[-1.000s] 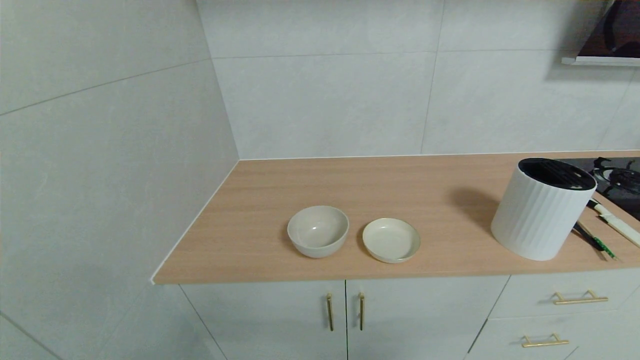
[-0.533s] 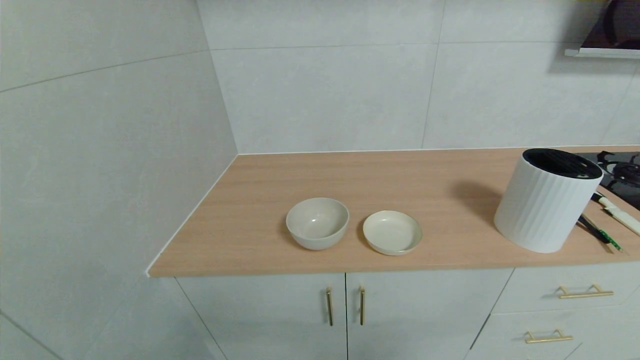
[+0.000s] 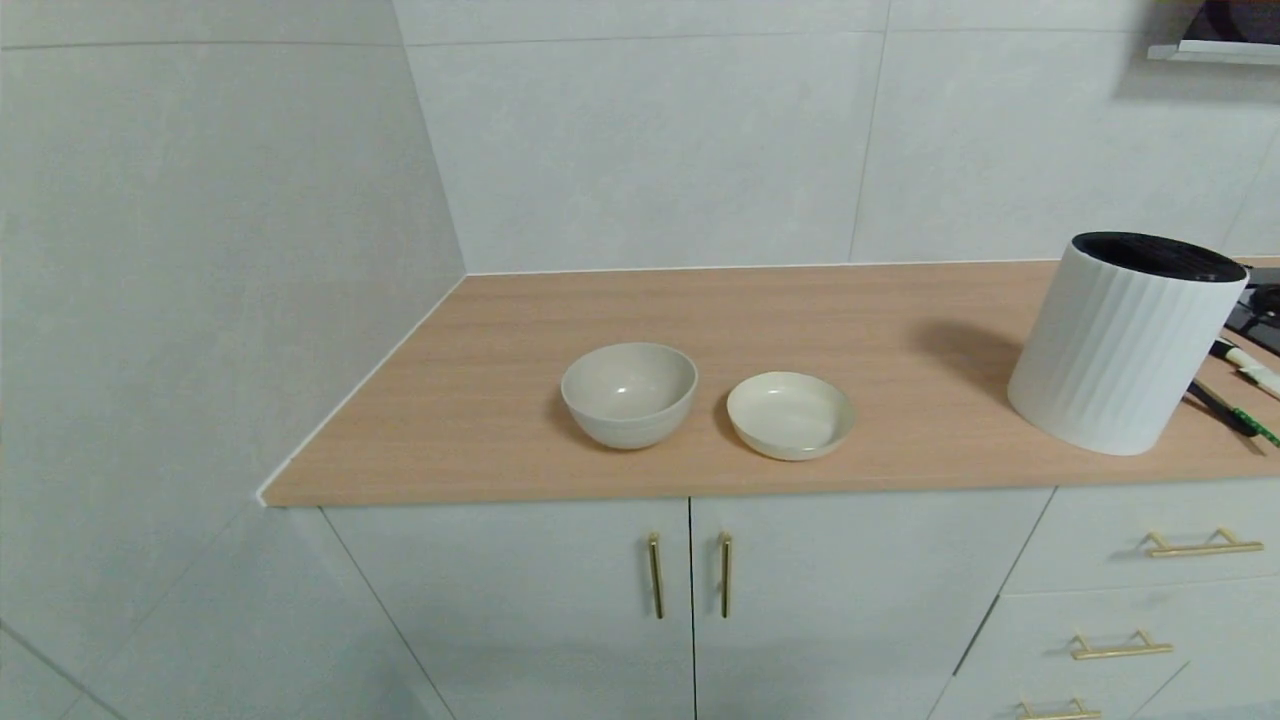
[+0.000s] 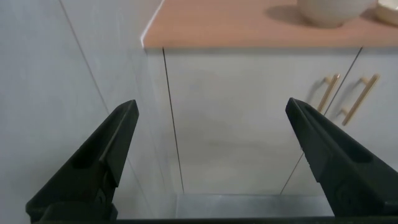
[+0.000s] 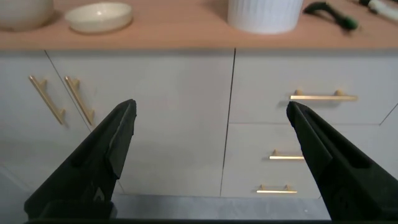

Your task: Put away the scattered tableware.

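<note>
A beige bowl (image 3: pixel 628 393) and a shallow cream dish (image 3: pixel 790 414) sit side by side near the front edge of the wooden counter (image 3: pixel 480 420). Both are empty and upright. In the left wrist view my left gripper (image 4: pixel 211 158) is open and holds nothing, low in front of the cabinet, with the bowl (image 4: pixel 329 9) up on the counter beyond it. My right gripper (image 5: pixel 214 162) is also open and empty, below counter height facing the cabinet fronts; the dish (image 5: pixel 99 17) and the bowl (image 5: pixel 22 12) lie above it.
A white ribbed cylinder with a black top (image 3: pixel 1130 340) stands at the counter's right, and a few utensils (image 3: pixel 1238 405) lie beside it. Below are cabinet doors with gold handles (image 3: pixel 655 575) and drawers (image 3: pixel 1200 545). Tiled walls close off the left side and the back.
The whole head view has shifted: the camera now looks lower, showing more cabinet front. The bowl, dish and white cylinder keep their places on the counter.
</note>
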You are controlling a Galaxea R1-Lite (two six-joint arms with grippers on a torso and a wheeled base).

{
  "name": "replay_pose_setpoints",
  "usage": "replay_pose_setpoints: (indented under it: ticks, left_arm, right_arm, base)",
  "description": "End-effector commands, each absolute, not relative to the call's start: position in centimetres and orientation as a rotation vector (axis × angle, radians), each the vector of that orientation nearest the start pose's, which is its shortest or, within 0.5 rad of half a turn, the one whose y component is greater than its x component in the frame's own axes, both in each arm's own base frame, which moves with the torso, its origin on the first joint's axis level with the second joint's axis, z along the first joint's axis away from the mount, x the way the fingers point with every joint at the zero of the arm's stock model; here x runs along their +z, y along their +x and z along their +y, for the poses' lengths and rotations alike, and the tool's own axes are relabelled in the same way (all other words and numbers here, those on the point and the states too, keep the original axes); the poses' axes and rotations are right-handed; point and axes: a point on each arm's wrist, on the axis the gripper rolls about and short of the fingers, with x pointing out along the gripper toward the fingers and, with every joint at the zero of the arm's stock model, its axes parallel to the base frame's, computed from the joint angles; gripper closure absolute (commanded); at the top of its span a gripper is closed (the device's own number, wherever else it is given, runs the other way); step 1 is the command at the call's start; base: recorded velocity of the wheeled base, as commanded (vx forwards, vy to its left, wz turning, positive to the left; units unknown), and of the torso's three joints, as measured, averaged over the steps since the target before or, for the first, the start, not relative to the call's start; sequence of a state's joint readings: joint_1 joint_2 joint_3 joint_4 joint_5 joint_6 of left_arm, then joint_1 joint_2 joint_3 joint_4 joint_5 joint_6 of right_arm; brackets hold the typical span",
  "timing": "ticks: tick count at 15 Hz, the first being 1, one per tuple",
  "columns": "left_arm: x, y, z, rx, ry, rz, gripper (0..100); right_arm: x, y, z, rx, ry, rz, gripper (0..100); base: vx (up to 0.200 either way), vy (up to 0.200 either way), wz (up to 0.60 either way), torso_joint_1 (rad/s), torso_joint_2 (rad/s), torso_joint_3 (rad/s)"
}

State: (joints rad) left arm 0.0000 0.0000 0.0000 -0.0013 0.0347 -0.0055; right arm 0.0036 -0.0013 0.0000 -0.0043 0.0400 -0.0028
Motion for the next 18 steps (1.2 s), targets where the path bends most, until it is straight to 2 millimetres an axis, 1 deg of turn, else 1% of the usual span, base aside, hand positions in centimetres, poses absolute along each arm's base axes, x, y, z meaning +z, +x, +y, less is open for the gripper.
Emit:
replay_pose_setpoints:
  ticks: [1, 12, 18]
  left_arm:
    - [7.56, -2.28, 0.08, 0.035, -0.006, -0.002, 0]
    - [7.56, -2.28, 0.08, 0.035, -0.006, -0.002, 0]
    - [7.56, -2.28, 0.08, 0.035, -0.006, -0.002, 0]
  right_arm:
    - [7.60, -2.28, 0.08, 0.043, -0.003, -0.005, 0]
    - [7.60, -2.28, 0.08, 0.043, -0.003, -0.005, 0]
    - [7.60, -2.28, 0.08, 0.043, -0.003, -0.005, 0]
  base:
    - [0.000, 0.000, 0.00, -0.217, 0.51, 0.300]
    - [0.000, 0.000, 0.00, -0.193, 0.48, 0.294]
    - [0.000, 0.000, 0.00, -0.135, 0.45, 0.317]
